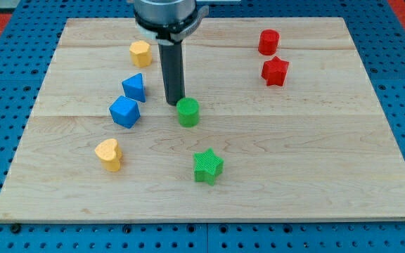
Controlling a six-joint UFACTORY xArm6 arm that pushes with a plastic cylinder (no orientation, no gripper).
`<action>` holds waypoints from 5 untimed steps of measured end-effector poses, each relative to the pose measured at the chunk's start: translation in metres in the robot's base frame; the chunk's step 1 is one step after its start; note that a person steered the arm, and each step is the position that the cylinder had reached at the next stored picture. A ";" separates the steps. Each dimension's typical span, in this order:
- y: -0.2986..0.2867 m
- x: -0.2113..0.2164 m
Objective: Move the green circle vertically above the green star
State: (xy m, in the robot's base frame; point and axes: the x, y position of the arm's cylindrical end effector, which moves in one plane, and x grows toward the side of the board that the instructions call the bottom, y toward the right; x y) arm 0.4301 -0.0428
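Note:
The green circle (188, 112) sits near the middle of the wooden board (315, 140). The green star (207, 166) lies below it and slightly to the view's right, well apart from it. My tip (175, 103) rests on the board just to the upper left of the green circle, touching or nearly touching its edge. The dark rod rises straight up from there to the arm's mount at the view's top.
A blue triangle (134, 87) and a blue cube-like block (124, 111) stand left of my tip. A yellow hexagon (140, 53) is at upper left, a yellow heart (109, 154) at lower left. A red cylinder (268, 42) and red star (275, 71) are at upper right.

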 end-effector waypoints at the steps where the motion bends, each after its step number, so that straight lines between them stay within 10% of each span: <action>1: 0.030 0.021; 5: 0.006 0.032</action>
